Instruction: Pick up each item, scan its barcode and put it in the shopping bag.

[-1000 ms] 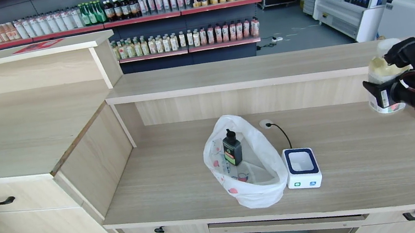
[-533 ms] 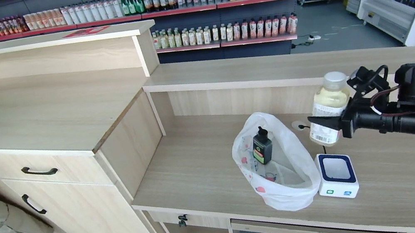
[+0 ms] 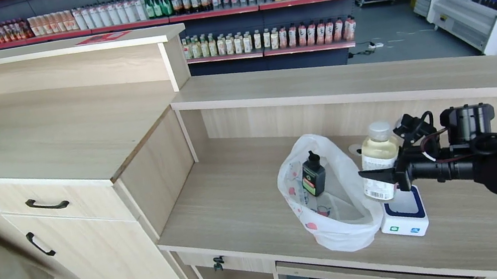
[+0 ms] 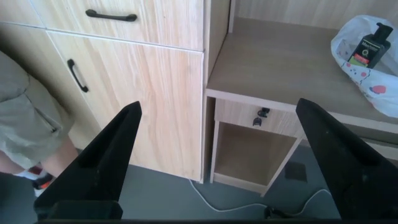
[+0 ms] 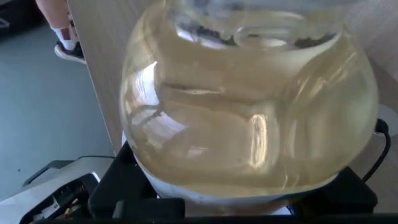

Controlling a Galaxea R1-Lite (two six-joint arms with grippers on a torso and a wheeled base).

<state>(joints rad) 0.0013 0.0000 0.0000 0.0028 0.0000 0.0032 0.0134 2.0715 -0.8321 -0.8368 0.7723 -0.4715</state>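
The left gripper [image 4: 217, 109] is seen nearest, its two black fingers spread wide with nothing between them, high before the light wooden checkout counter [image 3: 234, 202]. Near the counter's front edge a white square barcode scanner with a dark blue frame [image 3: 409, 222] is set just beside a white plastic shopping bag [image 3: 345, 232], in which a dark bottle with a black pump top [image 3: 314, 178] is stood upright. Just above the scanner, a clear bottle of pale yellow drink with a white cap [image 3: 377, 154] is held upright, clamped at its labelled lower part by the right gripper [image 3: 382, 176].
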